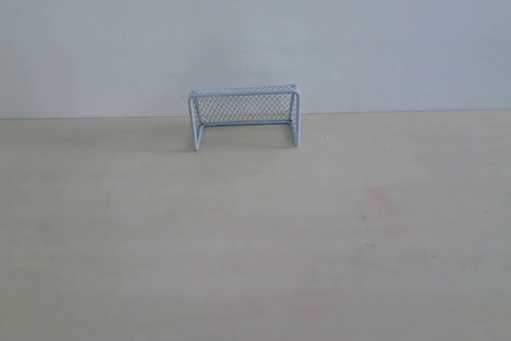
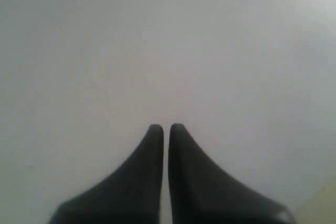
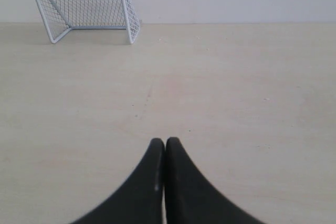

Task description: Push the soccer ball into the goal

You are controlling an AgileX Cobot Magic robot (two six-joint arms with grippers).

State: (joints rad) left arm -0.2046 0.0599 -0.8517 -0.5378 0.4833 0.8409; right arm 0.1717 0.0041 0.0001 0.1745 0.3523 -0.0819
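Goal (image 1: 243, 108) upright by wall (image 1: 255, 29); right gripper (image 3: 165, 142) closed; left gripper (image 2: 166, 128) seemingly closed, blurred

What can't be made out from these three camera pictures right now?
Soccer ball: in no view, so where it lies is unknown.
Arms: beyond the exterior view's edges; it shows only the goal on the table.
Left wrist view: a blurred pale surface beyond the left gripper; what it faces is unclear.

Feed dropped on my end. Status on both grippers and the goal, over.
Left gripper shut, empty. Right gripper shut, empty. Goal upright, mouth unblocked. Soccer ball not in any view.
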